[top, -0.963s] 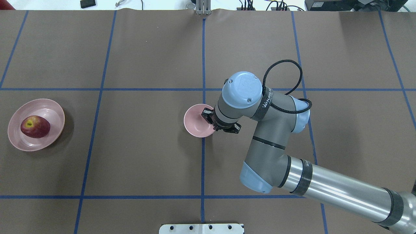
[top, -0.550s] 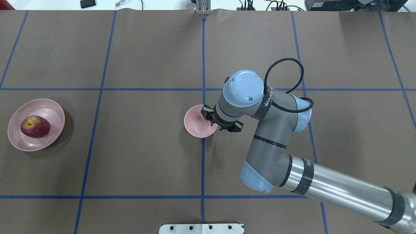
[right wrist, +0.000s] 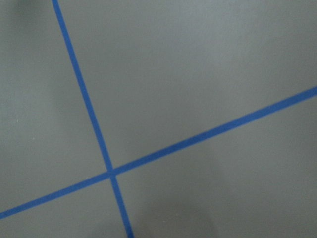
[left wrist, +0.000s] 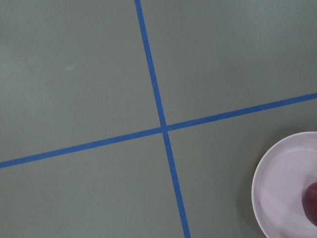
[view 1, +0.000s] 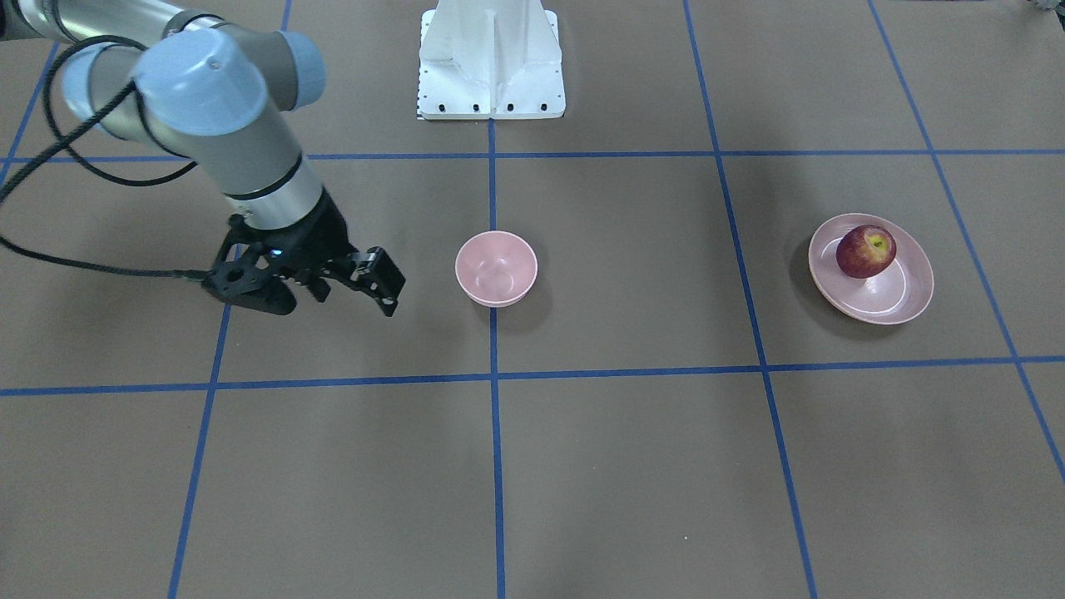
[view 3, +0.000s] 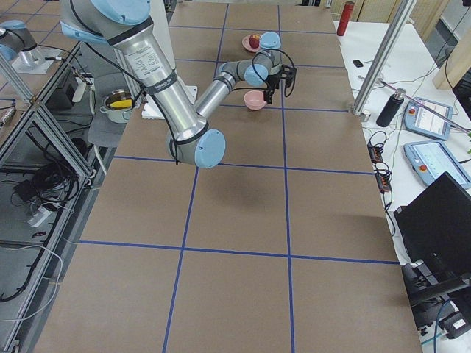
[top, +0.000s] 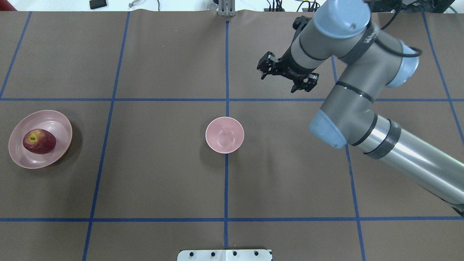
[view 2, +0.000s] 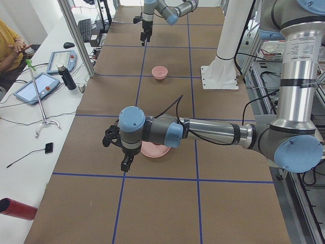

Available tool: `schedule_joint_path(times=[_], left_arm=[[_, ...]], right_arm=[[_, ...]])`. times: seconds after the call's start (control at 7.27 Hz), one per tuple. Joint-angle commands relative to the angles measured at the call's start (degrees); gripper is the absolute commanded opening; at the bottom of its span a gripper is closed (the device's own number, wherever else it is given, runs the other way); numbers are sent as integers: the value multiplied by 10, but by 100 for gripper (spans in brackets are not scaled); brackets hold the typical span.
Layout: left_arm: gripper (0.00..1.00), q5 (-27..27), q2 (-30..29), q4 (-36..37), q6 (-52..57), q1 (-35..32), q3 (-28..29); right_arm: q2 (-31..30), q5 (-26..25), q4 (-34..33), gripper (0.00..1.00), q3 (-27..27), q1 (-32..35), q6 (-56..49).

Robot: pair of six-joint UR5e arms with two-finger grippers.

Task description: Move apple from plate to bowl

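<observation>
The dark-red apple [top: 39,141] lies on the wide pink plate [top: 59,123] at the table's left end; both show in the front view too, the apple [view 1: 865,250] on the plate [view 1: 903,295]. The small pink bowl [top: 224,135] stands empty at the table's middle, also in the front view [view 1: 496,268]. My right gripper [top: 281,81] is open and empty, raised beyond and to the right of the bowl; the front view shows it too [view 1: 333,301]. My left gripper [view 2: 116,152] shows only in the exterior left view, beside the plate [view 2: 155,150]; I cannot tell whether it is open or shut. The left wrist view shows the plate's edge [left wrist: 282,183].
A white mounting base [top: 224,255] sits at the table's near edge. Blue tape lines grid the brown table. Beside the far edge stand a dark bottle [view 2: 66,77], tablets [view 2: 38,86] and a red cylinder [view 2: 18,209].
My right gripper has left the bowl's right rim, risen and swung away to the far right. The bowl stays at the middle. Apple and plate have not moved.
</observation>
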Motion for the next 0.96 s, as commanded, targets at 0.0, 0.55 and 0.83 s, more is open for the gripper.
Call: schedule_joint_path(times=[0.0,0.55,0.83], left_arm=[[98,-1,4,-67,-2,1,4],[99,-10,-8,-75,-51,62,-17],[100,-5,-7,-128,-133,127,-23]], right_arm=[[-59,36,-53,100,-10,117,-235],[-213,92,-99,100,-7,282,-652],[-297,94,-99,100,-4,354,-820]])
